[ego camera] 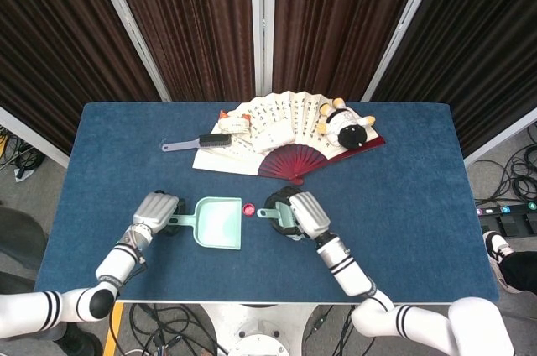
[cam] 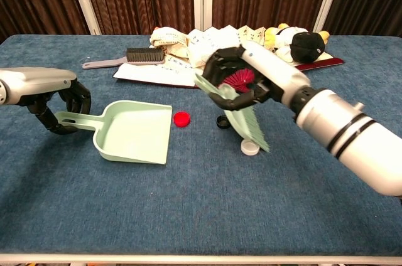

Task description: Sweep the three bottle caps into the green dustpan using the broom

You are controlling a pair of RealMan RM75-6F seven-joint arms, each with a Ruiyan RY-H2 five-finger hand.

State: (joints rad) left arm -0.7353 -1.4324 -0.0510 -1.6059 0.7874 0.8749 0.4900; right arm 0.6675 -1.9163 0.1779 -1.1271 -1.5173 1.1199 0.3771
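No cap is in the green dustpan (cam: 132, 133) yet. Your left hand (cam: 59, 100) grips its handle; your right hand's (cam: 235, 78) fingers clasp the broom (cam: 242, 115), bristles at the white cap (cam: 250, 148), red cap (cam: 181, 118) nearest the pan.

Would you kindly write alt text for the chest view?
The right hand holds a pale green broom, bristles beside a white bottle cap. The left hand grips the green dustpan; a red cap lies by its mouth.
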